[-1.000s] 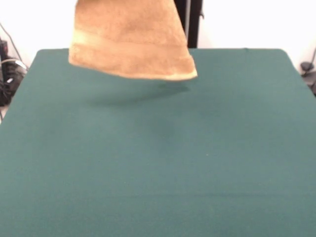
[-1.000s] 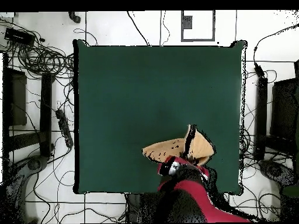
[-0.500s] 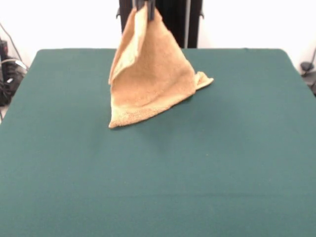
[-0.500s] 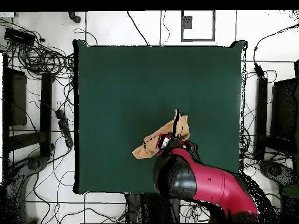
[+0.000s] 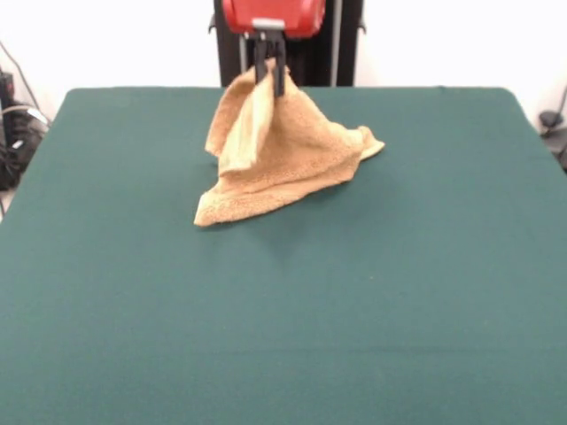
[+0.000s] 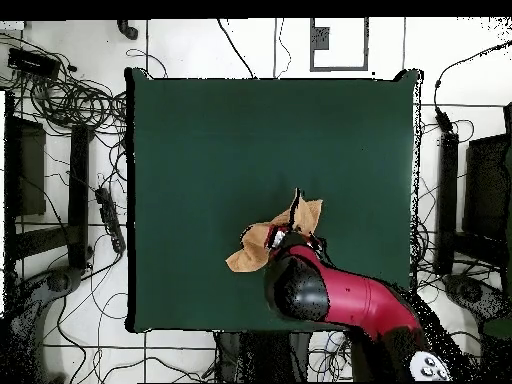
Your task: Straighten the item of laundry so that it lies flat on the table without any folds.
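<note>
The tan-orange towel (image 5: 283, 159) sits in a crumpled, tent-like heap on the dark green table (image 5: 283, 310), toward the far middle in the front view. Its lower edges rest on the table, one corner pointing front-left and another to the right. My gripper (image 5: 268, 78) comes down from above and is shut on the towel's peak, holding it up. In the overhead view the towel (image 6: 250, 252) shows near the table's (image 6: 200, 150) lower middle, partly hidden under the red arm, with my gripper (image 6: 290, 232) at its top.
The robot's black pedestal (image 5: 341, 40) stands behind the table's far edge. Cables and dark equipment (image 6: 60, 100) lie on the floor around the table's sides.
The gripper has come lower with the towel. The towel has sagged into a wider, more crumpled heap on the table. The red wrist now shows at the top of the front view.
</note>
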You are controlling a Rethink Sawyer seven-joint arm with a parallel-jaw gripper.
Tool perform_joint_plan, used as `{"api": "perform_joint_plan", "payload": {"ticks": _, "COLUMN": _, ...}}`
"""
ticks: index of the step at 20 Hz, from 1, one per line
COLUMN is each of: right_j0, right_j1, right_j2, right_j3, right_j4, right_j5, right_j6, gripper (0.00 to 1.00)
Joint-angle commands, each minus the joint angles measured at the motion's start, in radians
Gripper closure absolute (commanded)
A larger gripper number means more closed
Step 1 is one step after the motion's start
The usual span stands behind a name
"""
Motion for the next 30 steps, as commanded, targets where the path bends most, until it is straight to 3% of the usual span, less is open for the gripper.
{"api": "perform_joint_plan", "payload": {"ticks": 1, "right_j0": 0.093, "right_j1": 0.176, "right_j2": 0.060, "right_j3": -0.144, "right_j4": -0.010, "right_j5": -0.092, "right_j6": 0.103, "gripper": 1.00}}
{"api": "perform_joint_plan", "payload": {"ticks": 7, "right_j0": 0.160, "right_j1": 0.133, "right_j2": 0.045, "right_j3": -0.187, "right_j4": 0.043, "right_j5": -0.036, "right_j6": 0.127, "gripper": 1.00}}
{"api": "perform_joint_plan", "payload": {"ticks": 15, "right_j0": 0.215, "right_j1": 0.052, "right_j2": 0.062, "right_j3": -0.309, "right_j4": 0.121, "right_j5": 0.277, "right_j6": 0.095, "gripper": 1.00}}
{"api": "perform_joint_plan", "payload": {"ticks": 19, "right_j0": 0.234, "right_j1": 0.042, "right_j2": 0.057, "right_j3": -0.353, "right_j4": 0.135, "right_j5": 0.341, "right_j6": 0.104, "gripper": 1.00}}
{"api": "perform_joint_plan", "payload": {"ticks": 30, "right_j0": 0.259, "right_j1": 0.118, "right_j2": 0.081, "right_j3": -0.510, "right_j4": 0.187, "right_j5": 0.481, "right_j6": 0.112, "gripper": 1.00}}
